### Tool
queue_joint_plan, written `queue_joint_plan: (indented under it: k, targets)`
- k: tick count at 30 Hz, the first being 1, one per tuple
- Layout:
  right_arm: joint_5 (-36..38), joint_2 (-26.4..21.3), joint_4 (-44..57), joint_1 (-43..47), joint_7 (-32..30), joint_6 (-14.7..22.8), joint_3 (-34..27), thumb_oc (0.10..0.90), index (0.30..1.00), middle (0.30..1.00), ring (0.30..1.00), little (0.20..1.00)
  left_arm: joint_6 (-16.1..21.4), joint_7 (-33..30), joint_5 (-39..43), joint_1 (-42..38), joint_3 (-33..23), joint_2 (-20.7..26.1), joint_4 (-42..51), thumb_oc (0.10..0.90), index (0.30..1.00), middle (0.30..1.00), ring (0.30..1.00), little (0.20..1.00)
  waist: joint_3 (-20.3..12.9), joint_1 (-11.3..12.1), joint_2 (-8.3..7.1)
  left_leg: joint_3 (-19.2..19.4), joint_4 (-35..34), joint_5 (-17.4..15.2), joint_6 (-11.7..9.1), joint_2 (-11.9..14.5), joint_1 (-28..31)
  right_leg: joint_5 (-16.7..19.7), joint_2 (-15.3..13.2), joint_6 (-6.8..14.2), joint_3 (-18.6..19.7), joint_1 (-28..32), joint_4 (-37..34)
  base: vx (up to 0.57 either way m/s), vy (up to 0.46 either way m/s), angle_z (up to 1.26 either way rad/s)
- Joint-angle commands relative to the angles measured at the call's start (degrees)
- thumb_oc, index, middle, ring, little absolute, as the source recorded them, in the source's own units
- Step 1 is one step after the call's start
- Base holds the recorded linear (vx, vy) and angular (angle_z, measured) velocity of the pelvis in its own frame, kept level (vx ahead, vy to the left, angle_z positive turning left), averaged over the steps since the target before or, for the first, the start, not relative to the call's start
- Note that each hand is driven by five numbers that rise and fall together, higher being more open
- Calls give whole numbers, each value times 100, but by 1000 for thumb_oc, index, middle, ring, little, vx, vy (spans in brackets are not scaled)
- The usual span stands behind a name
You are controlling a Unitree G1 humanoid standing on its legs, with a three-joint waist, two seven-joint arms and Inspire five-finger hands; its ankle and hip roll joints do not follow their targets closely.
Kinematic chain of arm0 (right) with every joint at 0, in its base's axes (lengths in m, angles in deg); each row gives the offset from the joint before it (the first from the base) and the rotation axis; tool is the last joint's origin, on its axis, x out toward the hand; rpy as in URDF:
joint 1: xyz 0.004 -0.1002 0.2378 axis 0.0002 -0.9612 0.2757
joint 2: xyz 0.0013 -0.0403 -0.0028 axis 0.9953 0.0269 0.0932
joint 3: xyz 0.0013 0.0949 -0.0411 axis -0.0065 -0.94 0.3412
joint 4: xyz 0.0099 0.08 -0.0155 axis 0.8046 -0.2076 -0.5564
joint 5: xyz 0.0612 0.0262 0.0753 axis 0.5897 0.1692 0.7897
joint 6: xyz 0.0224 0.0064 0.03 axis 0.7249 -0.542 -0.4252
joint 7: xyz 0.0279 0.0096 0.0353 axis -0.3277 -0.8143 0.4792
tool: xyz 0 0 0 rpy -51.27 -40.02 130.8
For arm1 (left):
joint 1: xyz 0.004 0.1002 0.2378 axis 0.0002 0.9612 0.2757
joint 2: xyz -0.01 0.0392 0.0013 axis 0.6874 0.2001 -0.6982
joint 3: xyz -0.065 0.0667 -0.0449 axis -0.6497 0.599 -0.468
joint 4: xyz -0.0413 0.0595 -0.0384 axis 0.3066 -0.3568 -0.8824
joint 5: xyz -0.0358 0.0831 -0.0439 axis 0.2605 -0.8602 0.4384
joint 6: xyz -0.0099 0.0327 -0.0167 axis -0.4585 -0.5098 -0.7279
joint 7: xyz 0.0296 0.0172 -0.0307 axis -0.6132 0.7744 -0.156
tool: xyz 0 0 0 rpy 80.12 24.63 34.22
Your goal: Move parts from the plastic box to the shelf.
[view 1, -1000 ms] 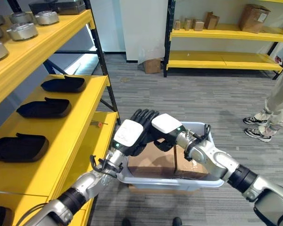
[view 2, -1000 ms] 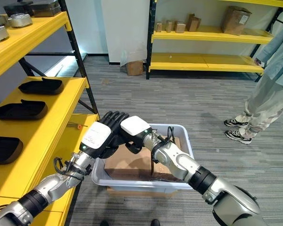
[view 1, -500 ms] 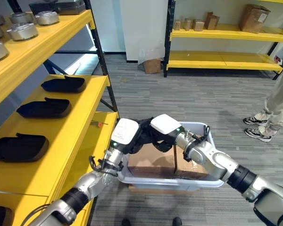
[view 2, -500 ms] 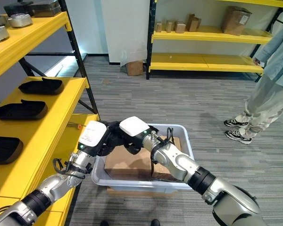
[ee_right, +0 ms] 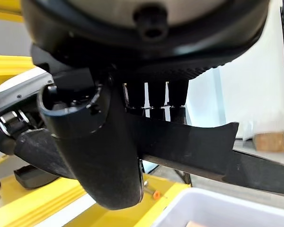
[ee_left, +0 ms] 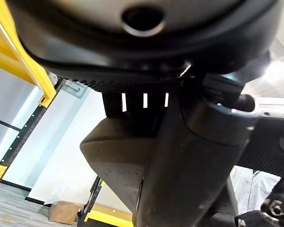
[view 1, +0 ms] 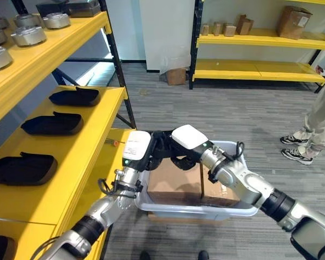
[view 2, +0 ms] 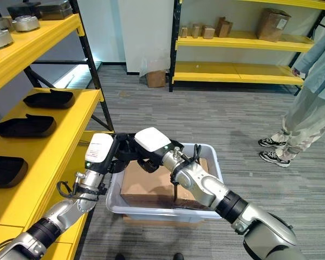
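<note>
While the black part (view 1: 162, 147) was held above the plastic box (view 1: 235, 208), both hands were seen closed on it: left hand (view 1: 136, 151) at the end nearest the shelf, right hand (view 1: 188, 142) at the other end, fingers curled around the dark shell. In the left wrist view a dark moulded piece (ee_left: 120, 161) was seen past the thumb; in the right wrist view the same part (ee_right: 189, 144) was seen as a long thin-walled tray-like form running under the fingers.

Part position: airborne, over the box's shelf-side rim, just beside the front edge of the yellow shelf (view 1: 92, 162), not yet on it. Cardboard cartons (view 1: 176, 184) were seen inside the box below. Four similar black parts (view 1: 51, 123) were already lying in a row on the shelf level above, well apart from each other.

Handling, as judged: likely light, a thin moulded shell, fairly stiff but liable to flex or twist if gripped at one end only. Surface looked matte, so slip risk was judged low. Hold was best passed to the left hand and kept level until the underside was set flat on the shelf. A person (view 1: 319, 114) was standing well apart, across the floor.
</note>
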Motion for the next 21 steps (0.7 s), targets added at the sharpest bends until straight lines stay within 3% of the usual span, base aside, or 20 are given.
queue_joint_plan:
  k: [1, 2, 11, 21]
  targets:
    - [623, 317, 115, 996, -338, -141, -363, 649, 649, 649, 649, 649, 298, -370, -160, -869, 9, -50, 532, 400, 300, 300, 300, 300, -351, 163, -211, -105, 22, -643, -105, 197, 364, -581, -163, 144, 143, 46, 327, 0, 0, 0]
    - [651, 339, 86, 994, -383, -180, -360, 900, 1000, 1000, 1000, 1000, 292, -340, -169, -883, 22, -42, 540, 400, 300, 300, 300, 300, -352, 162, -211, -108, 24, -647, -99, 189, 365, -580, -168, 148, 145, 46, 331, 0, 0, 0]
    - [884, 380, 47, 737, -571, -395, -672, 900, 1000, 1000, 1000, 1000, 127, -139, -263, -826, 115, 102, 635, 400, 300, 300, 300, 300, -360, 150, -176, -134, 26, -692, -46, 101, 390, -548, -227, 203, 169, 76, 310, -8, 30, 2]
    - [143, -195, 214, 432, -473, -504, -1280, 900, 1000, 1000, 1000, 1000, 158, 103, -533, -692, 129, 420, 550, 400, 300, 300, 300, 300, -356, 48, -165, -87, 36, -727, -1, 38, 408, -506, -267, 263, 224, 64, 311, -9, 12, 1]
